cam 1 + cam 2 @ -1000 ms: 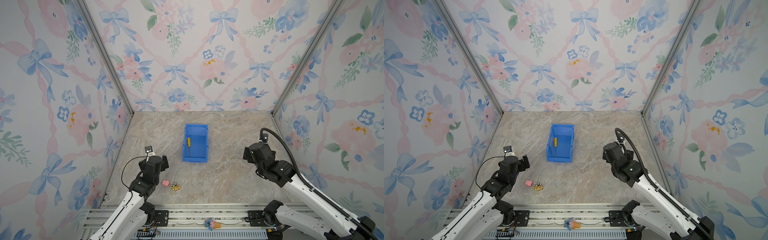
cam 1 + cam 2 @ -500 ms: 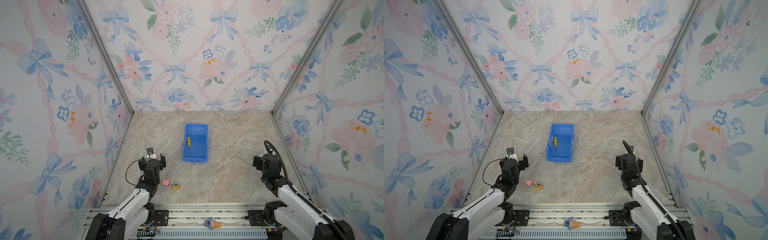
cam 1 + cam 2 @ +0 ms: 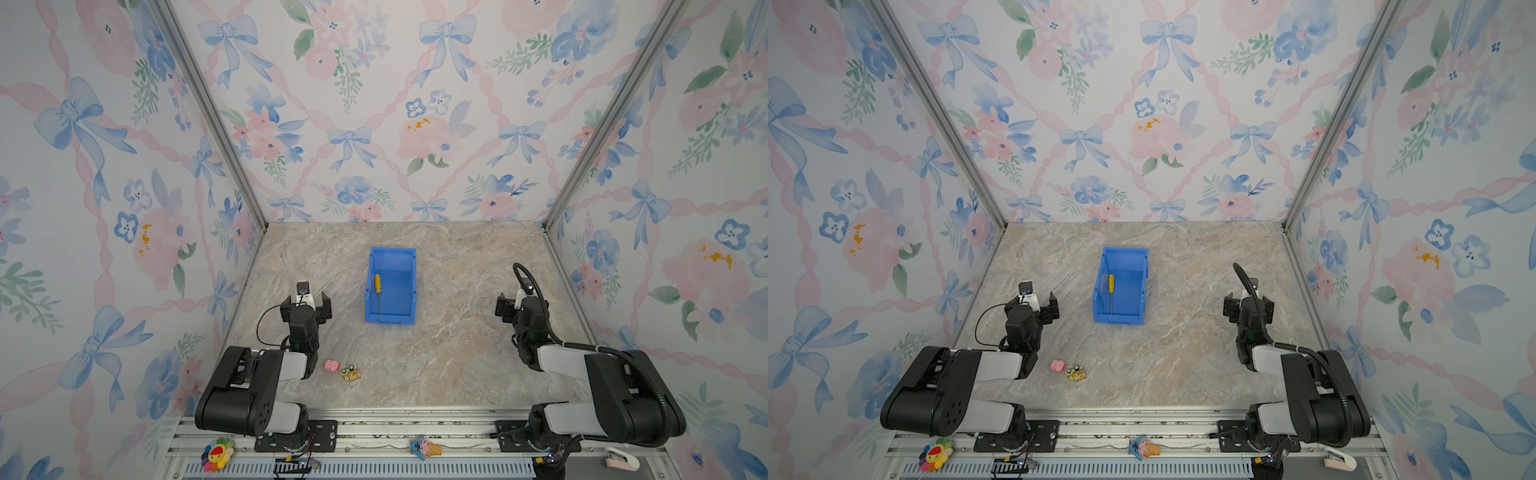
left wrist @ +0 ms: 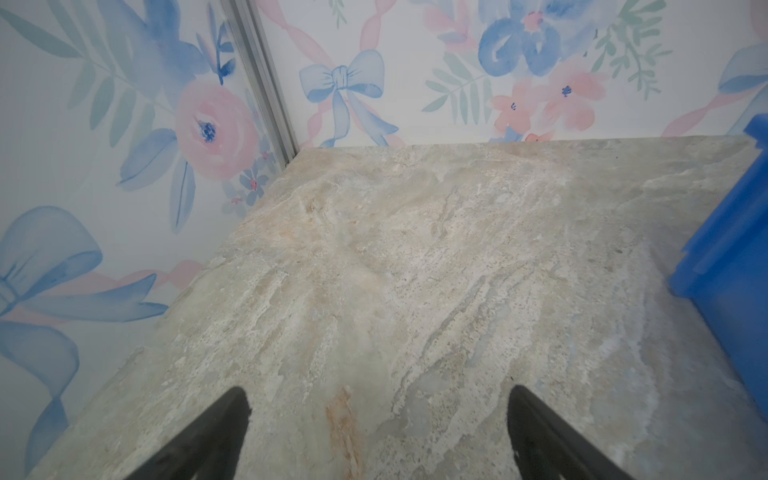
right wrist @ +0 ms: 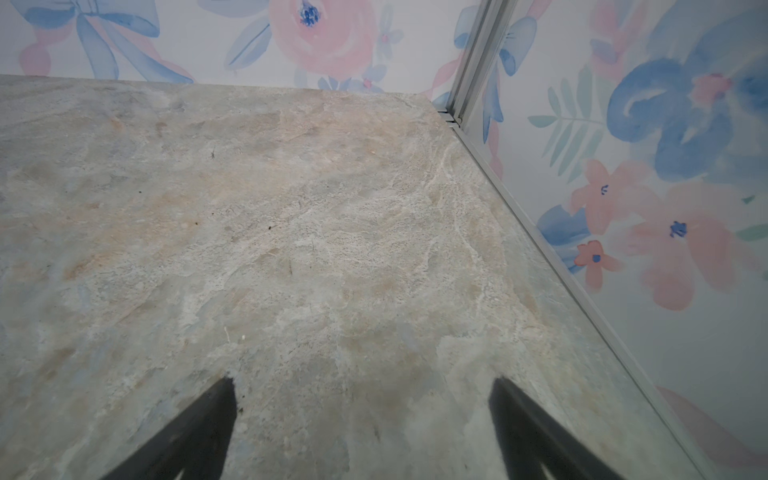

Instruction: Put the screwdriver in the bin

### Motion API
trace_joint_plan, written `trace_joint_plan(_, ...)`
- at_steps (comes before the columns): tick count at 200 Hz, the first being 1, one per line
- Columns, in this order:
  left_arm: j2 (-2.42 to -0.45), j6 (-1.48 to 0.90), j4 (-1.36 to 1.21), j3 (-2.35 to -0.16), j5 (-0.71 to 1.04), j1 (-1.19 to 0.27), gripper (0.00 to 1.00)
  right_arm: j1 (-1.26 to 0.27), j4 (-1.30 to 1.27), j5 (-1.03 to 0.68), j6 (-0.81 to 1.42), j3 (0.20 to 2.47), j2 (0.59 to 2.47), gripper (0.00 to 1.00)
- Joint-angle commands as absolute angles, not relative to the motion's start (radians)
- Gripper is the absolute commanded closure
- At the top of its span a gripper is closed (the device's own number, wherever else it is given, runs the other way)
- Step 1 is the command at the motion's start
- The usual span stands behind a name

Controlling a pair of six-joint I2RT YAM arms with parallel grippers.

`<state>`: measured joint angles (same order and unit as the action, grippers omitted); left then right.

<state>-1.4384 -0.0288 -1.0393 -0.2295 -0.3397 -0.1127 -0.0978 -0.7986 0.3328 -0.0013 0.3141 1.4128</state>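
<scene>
Screwdriver (image 3: 378,293) lies inside the bin (image 3: 409,291) along its left wall, well apart from both pincers. Left gripper (image 3: 306,300) and right gripper (image 3: 519,300) both spread wide, empty.

No legible text, seemingly.

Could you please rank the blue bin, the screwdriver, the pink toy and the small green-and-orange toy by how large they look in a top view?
1. the bin
2. the screwdriver, lying inside the bin
3. the pink toy and the green-and-orange toy look about alike, so I would not rank them.
</scene>
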Motion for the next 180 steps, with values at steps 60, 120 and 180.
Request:
trace_joint_plan(60,-1.547,-0.01,-1.206,-0.231,-0.23,-0.089,0.02,-0.087,-0.945,0.291,0.016,0.363,1.531,0.03)
trace_joint_plan(120,-1.563,-0.018,-1.223,-0.232,-0.221,-0.077,0.02,-0.085,-0.934,0.293,0.02,0.378,1.549,0.03)
trace_joint_plan(180,-1.565,-0.019,-1.222,-0.234,-0.222,-0.077,0.03,-0.084,-0.93,0.293,0.021,0.38,1.549,0.03)
